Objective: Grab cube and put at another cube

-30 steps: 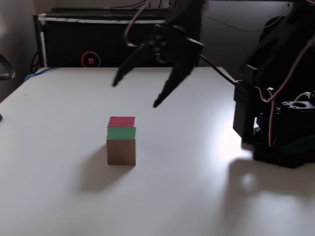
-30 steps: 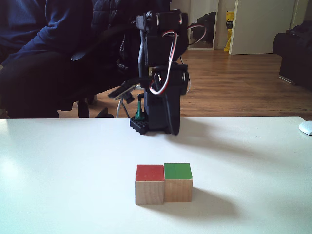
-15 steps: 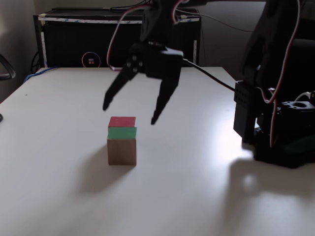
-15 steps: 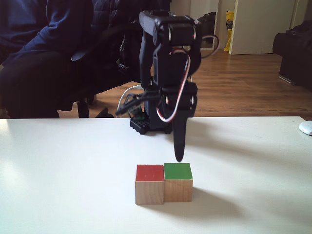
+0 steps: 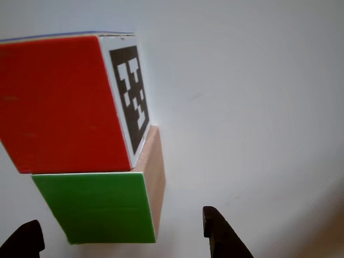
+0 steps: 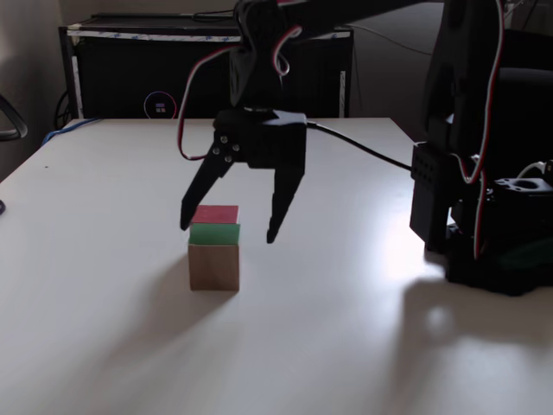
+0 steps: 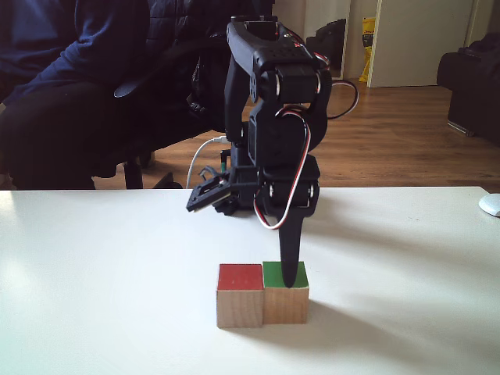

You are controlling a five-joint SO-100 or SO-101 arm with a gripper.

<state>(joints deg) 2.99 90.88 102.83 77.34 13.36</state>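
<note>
**Ana:** Fingers first, in the other view: two dark tips poke up from the bottom edge, one at the lower left corner (image 5: 24,239) and one right of centre, spread wide apart with nothing between them. The cube (image 5: 102,207), green face up, sits lower left, just above the gap, and another cube (image 5: 64,102), red face with its black-and-white marker, fills the upper left, flush against it.

**Ben:** And the fixed view from the side?

**Ana:** The gripper (image 6: 226,232) hangs at centre, tips reaching down either side of the pair. The cube (image 6: 213,255) is nearest the camera, the red-topped another cube (image 6: 214,213) right behind it, both on the white bench (image 6: 346,328).

**Ben:** The other fixed view?

**Ana:** Low centre of the frame: the cube (image 7: 286,293) on the right, another cube (image 7: 240,295) on the left, sides touching. One finger (image 7: 289,258) hangs in front of the green top. A seated person (image 7: 70,86) fills the upper left background.

**Ben:** So which step is this?

**Ana:** I'd call it the descent to grasp; nothing is held yet. Oddly, the two cubes already stand together.

**Ben:** Next move?

**Ana:** Probably lowering until the tips bracket the green cube alone, then closing. The risk, I think, is catching the red one or nudging both.
</note>
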